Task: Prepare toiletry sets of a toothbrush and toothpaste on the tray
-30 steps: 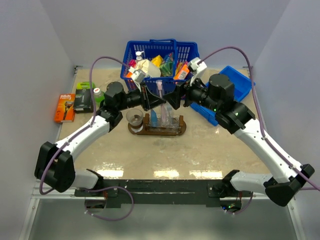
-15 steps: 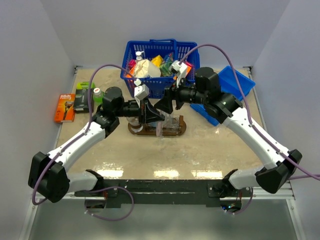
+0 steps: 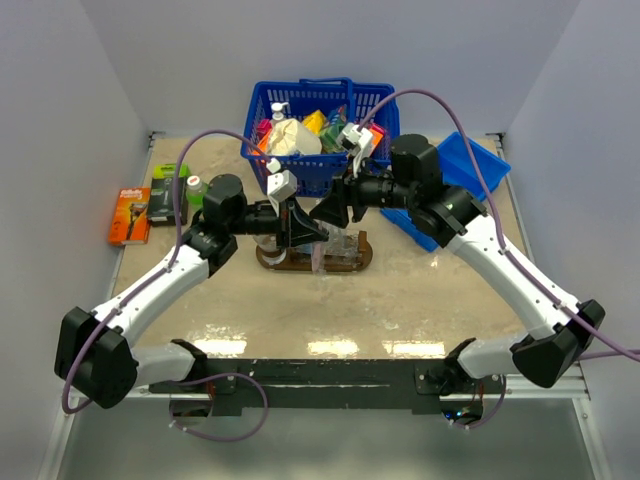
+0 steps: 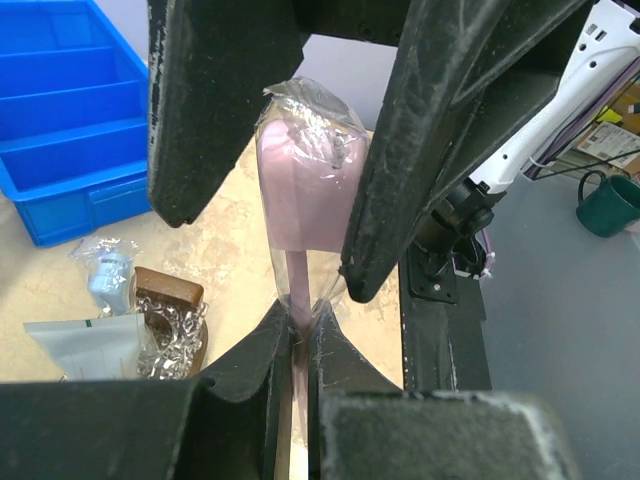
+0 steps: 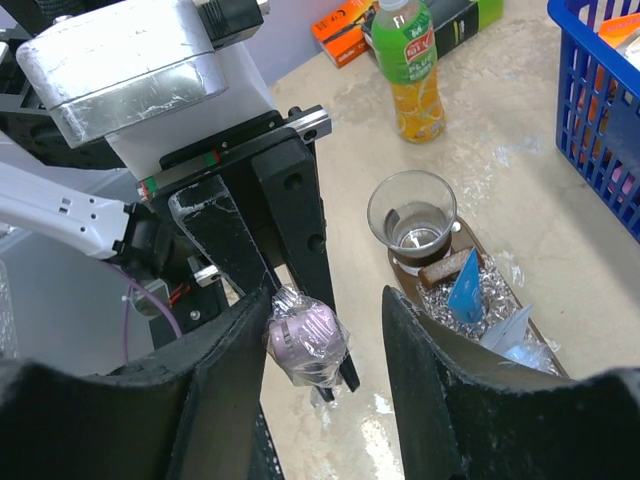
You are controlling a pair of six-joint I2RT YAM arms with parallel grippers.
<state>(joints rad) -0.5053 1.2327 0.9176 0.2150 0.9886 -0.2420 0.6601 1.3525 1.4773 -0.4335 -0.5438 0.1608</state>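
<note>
1. Clamped shut, in the left gripper [image 4: 303, 318], on the thin pink stem of the toothbrush [image 4: 305, 190], with the wrapped pink head sticking out past the fingertips.
2. Spread apart, at the right gripper [image 5: 322, 310], with one finger on each side of that head and no grip on it. Very close to the wrapping at one finger, perhaps touching; clearly separated from it at the other.
3. Met tip to tip with the opposite fingers, both pairs above the tray [image 3: 355, 262].
4. Beyond the right fingertips in the right wrist view: a glass cup [image 5: 412, 215] at the tray's end, and near it a flat, pointed blue packet [image 5: 465, 292] upright among crinkled silver shred.
5. Off to one side of the left fingers in the left wrist view: the blue bin [image 4: 60, 110].
</note>
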